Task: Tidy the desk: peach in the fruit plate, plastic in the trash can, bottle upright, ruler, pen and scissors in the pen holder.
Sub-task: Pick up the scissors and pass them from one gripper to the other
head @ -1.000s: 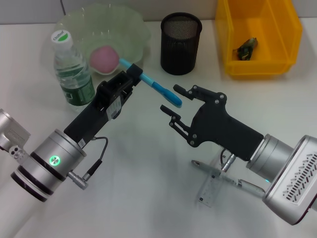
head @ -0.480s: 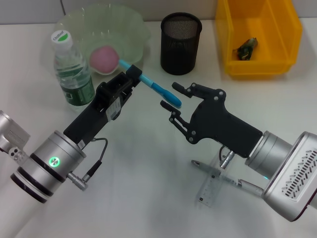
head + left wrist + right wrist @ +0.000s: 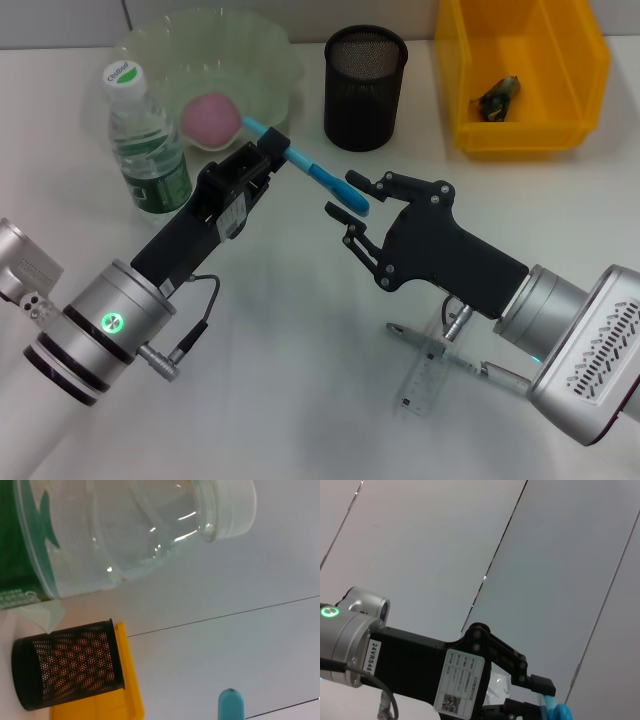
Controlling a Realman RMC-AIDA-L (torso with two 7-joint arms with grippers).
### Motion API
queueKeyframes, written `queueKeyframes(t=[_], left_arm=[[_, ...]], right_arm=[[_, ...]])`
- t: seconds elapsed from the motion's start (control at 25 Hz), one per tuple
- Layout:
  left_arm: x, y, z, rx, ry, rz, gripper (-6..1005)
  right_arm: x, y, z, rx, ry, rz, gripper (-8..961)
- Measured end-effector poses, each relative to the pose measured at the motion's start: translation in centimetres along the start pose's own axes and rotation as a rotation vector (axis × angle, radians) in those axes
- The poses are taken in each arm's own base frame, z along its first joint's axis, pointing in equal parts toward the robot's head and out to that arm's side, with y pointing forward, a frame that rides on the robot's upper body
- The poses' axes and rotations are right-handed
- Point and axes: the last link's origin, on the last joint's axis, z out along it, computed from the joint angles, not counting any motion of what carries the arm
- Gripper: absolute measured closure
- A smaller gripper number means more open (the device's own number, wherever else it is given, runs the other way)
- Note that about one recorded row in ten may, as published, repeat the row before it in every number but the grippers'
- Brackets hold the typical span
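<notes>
My left gripper [image 3: 272,147] is shut on the blue scissors [image 3: 318,178] and holds them above the table, handles pointing right. My right gripper [image 3: 348,196] is open, its fingers on either side of the scissors' free end. The scissors' end shows in the left wrist view [image 3: 231,704] and the right wrist view [image 3: 559,711]. The black mesh pen holder [image 3: 365,88] stands behind them. The pink peach [image 3: 210,118] lies in the clear green fruit plate [image 3: 260,50]. The bottle [image 3: 146,140] stands upright at the left. A clear ruler [image 3: 426,375] and a pen lie under my right arm.
A yellow bin [image 3: 524,75] at the back right holds a crumpled piece of plastic [image 3: 497,97]. The left arm's body [image 3: 425,667] fills the lower part of the right wrist view.
My right gripper has closed a little, so its open fingers are now closer to the scissors' free end. The left gripper has barely moved.
</notes>
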Motion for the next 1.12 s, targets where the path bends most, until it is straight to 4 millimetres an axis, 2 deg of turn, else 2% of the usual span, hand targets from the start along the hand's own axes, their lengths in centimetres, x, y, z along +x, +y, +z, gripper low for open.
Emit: queueKeyframes(t=[1.12], left_arm=[[0.06, -0.02, 0.26, 0.004, -0.003, -0.003, 782]], right_arm=[[0.0, -0.05, 0.04, 0.0, 0.0, -0.001, 791]])
